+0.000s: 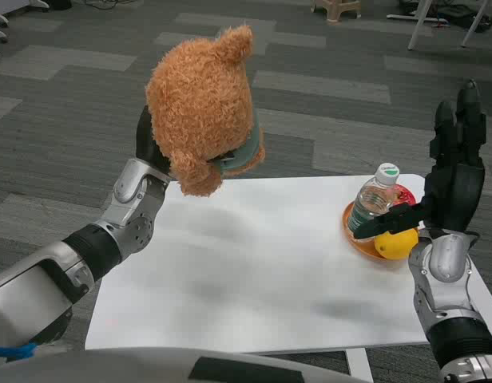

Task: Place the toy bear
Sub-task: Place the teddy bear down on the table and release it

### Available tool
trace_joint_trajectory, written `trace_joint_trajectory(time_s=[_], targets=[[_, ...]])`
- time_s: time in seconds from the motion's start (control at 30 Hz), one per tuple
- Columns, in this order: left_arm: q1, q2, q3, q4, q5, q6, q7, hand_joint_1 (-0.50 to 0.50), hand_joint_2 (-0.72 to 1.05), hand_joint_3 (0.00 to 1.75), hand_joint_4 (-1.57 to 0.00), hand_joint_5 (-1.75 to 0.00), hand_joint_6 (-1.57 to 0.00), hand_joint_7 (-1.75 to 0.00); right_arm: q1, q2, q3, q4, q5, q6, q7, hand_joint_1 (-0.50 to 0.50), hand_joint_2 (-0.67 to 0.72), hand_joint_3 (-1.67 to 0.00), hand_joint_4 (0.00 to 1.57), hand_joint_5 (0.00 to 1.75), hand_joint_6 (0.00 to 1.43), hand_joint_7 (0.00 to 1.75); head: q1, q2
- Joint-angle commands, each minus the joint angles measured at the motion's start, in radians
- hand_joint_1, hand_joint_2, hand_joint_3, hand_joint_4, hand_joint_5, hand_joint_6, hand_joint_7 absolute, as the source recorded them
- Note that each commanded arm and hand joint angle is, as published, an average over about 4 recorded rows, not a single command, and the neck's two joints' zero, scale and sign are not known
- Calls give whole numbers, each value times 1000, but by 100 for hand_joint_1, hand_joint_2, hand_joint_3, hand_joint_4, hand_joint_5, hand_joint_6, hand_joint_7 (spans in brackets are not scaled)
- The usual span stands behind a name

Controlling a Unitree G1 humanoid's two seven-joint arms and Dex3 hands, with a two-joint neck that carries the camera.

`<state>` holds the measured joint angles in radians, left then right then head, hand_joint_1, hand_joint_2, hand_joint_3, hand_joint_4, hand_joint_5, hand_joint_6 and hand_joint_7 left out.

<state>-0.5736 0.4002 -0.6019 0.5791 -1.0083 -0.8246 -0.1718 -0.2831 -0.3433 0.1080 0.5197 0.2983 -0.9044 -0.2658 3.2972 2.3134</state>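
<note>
silver forearms with black cuffs; black left hand (150, 144), black right hand (454, 171); blue cable at left arm.

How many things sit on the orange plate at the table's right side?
2 can be seen on the orange plate: a water bottle standing upright and a lemon in front of it. Something red behind the bottle may be a third; the right robot hand partly blocks it.

Office or lab floor, probably. Grey carpet tiles (326, 88) in staggered light and dark strips. White table (254, 271) standing alone. Beyond its far edge: white furniture legs (426, 24), a small stool (338, 8), dark cables, indistinct.
</note>
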Motion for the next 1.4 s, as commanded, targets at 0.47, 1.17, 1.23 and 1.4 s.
trace_joint_trajectory(time_s=[0.47, 1.17, 1.23, 1.4], targets=[[-42, 5, -17, 2, -6, -5, 8, -50, 105, 9, -146, -175, -42, -98, -27, -2, 13, -29, 4, -4, -1, -42, 50, 0, 0, 0, 0, 0, 46, 29], [-48, 5, -16, 15, 4, 0, 8, -50, 105, 2, -146, -175, -42, -98, -34, 1, 12, -15, 4, -4, 0, -42, 47, 0, 0, 0, 0, 0, 40, 23], [-48, 5, -16, 17, 8, 1, 8, -50, 105, 2, -146, -175, -42, -98, -34, 1, 12, -15, 4, -4, 0, -42, 47, 0, 0, 0, 0, 0, 40, 23], [-49, 5, -16, 18, 15, 2, 8, -50, 105, 0, -146, -175, -42, -98, -35, 2, 10, -15, 4, -4, 0, -42, 47, 0, 0, 0, 0, 0, 38, 23]])
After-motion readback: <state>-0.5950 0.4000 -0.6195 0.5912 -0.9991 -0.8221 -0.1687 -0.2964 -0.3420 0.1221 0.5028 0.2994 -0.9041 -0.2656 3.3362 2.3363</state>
